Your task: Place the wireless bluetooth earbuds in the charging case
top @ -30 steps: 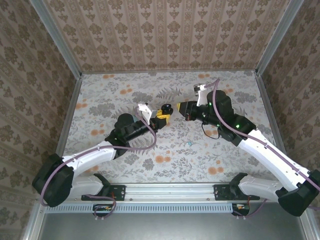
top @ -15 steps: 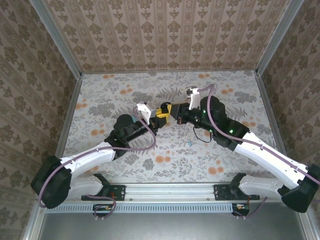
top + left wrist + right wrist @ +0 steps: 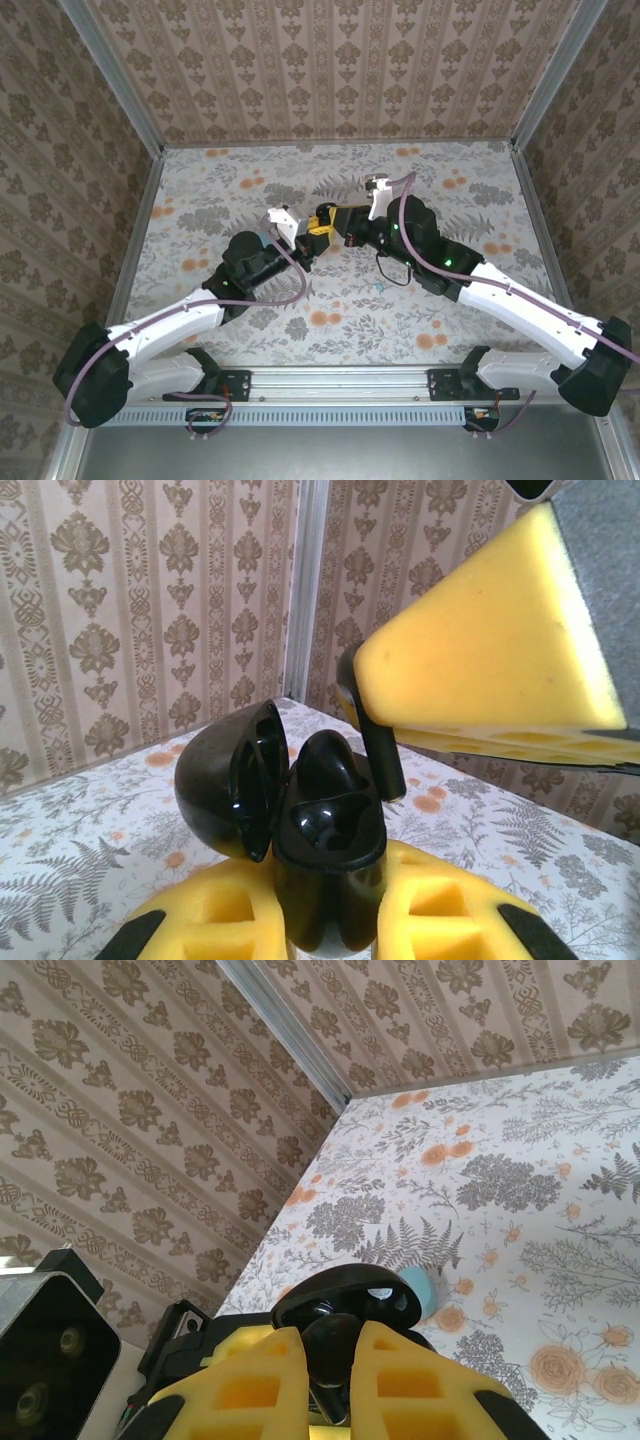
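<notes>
Top external view: I see the left tool (image 3: 318,237) and the right tool (image 3: 348,219) meeting nose to nose above the middle of the table (image 3: 470,190). The black charging case (image 3: 322,212) sits between them, off the table surface.

Left wrist view: the left tool (image 3: 335,915) is clamped on the base of the charging case (image 3: 330,880), which stands upright with its lid hinged open to the left. The seated earbud (image 3: 325,765) rests in one well. The held earbud (image 3: 385,755) hangs stem-down from a yellow pad of the right tool (image 3: 490,640), just beside the seated earbud.

Right wrist view: the right tool (image 3: 330,1360) is closed on the held earbud (image 3: 328,1352). The charging case (image 3: 345,1305) lies just beyond the fingertips.
</notes>
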